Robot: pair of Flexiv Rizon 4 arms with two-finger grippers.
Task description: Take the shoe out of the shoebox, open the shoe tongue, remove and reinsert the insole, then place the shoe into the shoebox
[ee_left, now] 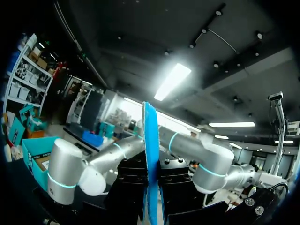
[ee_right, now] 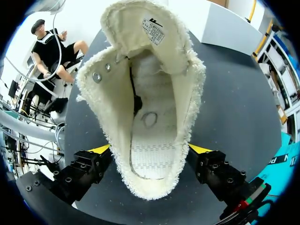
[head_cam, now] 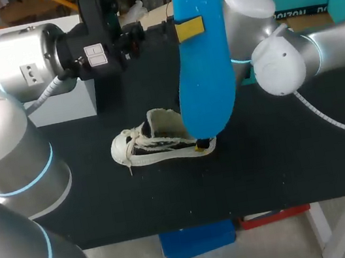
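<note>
Insole out, shoe resting on worktop (head_cam: 284, 163).
Left fingers (ee_left: 177, 187) clenched on blue insole (head_cam: 201, 64), upright between them; right fingers (ee_right: 200, 150) open around shoe (ee_right: 145, 117) at heel on both sides, tongue (ee_right: 140, 33) folded open ahead.

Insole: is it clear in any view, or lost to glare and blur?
Head view: the insole is evenly lit, no glare, looming large and covering part of the shoe. Left wrist view: edge-on, just a thin blue strip, sharp against a dim background. Right wrist view: not visible; the shoe is bright and sharp.
</note>
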